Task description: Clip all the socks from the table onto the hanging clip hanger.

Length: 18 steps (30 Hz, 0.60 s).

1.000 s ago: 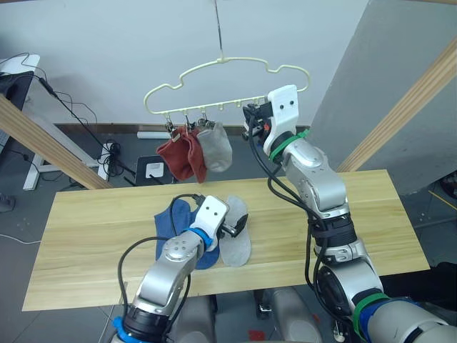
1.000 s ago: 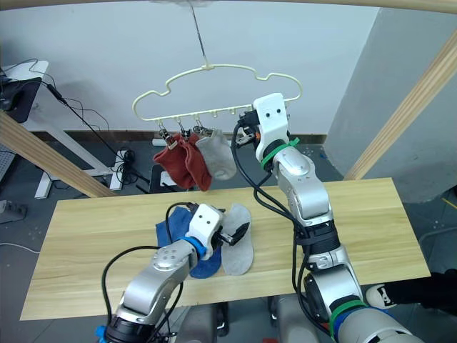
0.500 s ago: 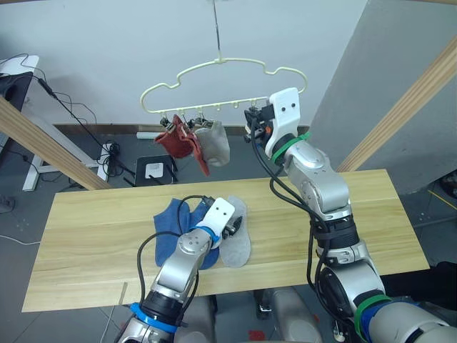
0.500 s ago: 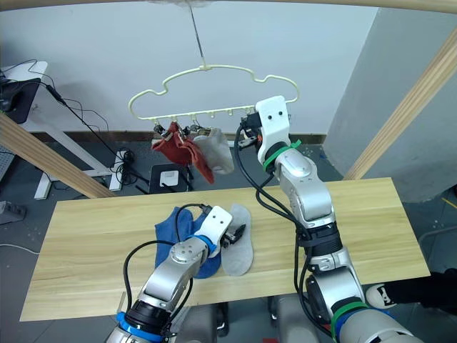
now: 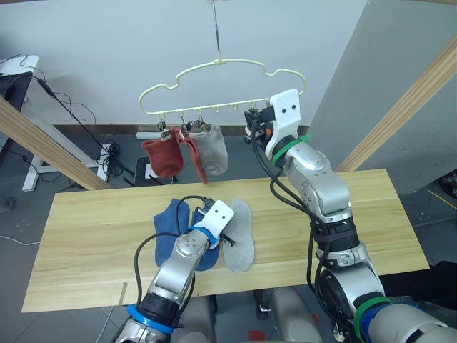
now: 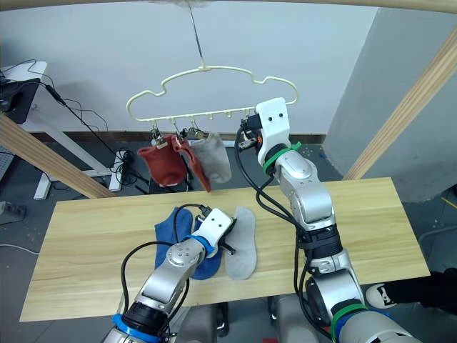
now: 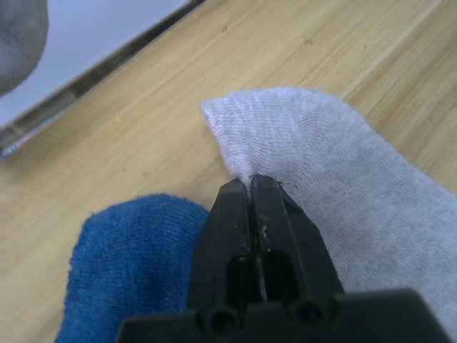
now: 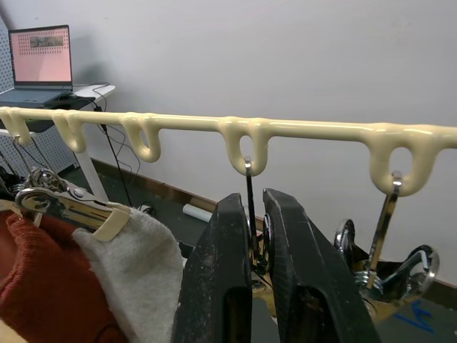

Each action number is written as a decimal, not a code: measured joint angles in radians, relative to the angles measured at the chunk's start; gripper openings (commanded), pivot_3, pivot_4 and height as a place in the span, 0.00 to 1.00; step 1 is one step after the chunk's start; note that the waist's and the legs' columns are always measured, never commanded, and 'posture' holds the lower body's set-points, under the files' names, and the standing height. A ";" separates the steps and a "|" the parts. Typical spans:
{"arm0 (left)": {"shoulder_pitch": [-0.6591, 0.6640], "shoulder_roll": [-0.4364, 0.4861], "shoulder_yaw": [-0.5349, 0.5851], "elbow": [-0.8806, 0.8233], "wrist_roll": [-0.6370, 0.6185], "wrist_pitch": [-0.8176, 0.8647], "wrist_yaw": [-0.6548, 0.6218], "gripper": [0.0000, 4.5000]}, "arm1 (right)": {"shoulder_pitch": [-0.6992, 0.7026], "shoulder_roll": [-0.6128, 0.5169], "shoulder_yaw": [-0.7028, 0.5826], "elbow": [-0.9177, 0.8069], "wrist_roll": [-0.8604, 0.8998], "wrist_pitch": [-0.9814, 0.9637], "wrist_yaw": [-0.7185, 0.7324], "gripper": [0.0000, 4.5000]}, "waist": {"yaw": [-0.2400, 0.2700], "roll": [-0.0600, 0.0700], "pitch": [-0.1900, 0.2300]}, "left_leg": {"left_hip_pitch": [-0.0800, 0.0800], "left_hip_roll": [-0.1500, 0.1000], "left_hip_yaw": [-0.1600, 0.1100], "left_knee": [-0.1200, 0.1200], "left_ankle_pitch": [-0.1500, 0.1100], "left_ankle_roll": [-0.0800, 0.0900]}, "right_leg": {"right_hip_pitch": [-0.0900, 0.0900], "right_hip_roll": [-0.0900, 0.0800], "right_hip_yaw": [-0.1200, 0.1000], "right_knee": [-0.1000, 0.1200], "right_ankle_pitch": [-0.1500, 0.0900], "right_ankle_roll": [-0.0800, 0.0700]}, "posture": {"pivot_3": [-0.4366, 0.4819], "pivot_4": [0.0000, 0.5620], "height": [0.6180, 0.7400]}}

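A pale yellow clip hanger hangs from a hook above the table. Two rust red socks and one light grey sock hang from its left clips. On the table a second light grey sock lies flat beside two blue socks. My left gripper is shut on the near edge of the flat grey sock, between it and the blue socks. Up at the hanger's right part, my right gripper is shut on a metal clip hanging from a loop.
Slanted wooden beams cross at the left and right. Another clip hangs beside the held one. Cables and a power strip lie on the floor behind the table. A laptop sits on a side desk.
My left gripper has closed on the flat grey sock's edge, and the sock has shifted slightly right. The hanger and its hung socks have swung. The right gripper keeps its hold.
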 measured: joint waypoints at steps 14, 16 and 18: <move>0.064 0.120 0.059 -0.164 0.001 -0.337 -0.089 0.00 | 0.002 -0.002 0.000 -0.007 0.000 0.000 0.000 0.01 | -0.013 0.000 0.000 | 0.000 0.000 0.000 0.000 0.000 0.000 | 0.000 -0.001 0.000 0.000 0.000 0.000 | 0.31 0.53 1.00; 0.051 0.121 0.074 -0.156 0.001 -0.380 -0.089 0.00 | 0.003 -0.003 -0.001 -0.009 0.000 0.000 0.000 0.01 | -0.014 0.000 0.000 | 0.000 0.000 0.000 0.000 0.000 0.000 | 0.000 -0.001 0.000 -0.001 0.000 0.000 | 0.31 0.54 1.00; 0.030 0.121 0.077 -0.144 0.002 -0.407 -0.090 0.00 | 0.003 -0.002 0.000 -0.010 0.001 0.001 0.001 0.01 | -0.014 0.000 0.000 | 0.000 0.000 0.000 0.000 0.000 0.000 | 0.000 -0.001 0.000 -0.001 0.000 0.000 | 0.31 0.54 1.00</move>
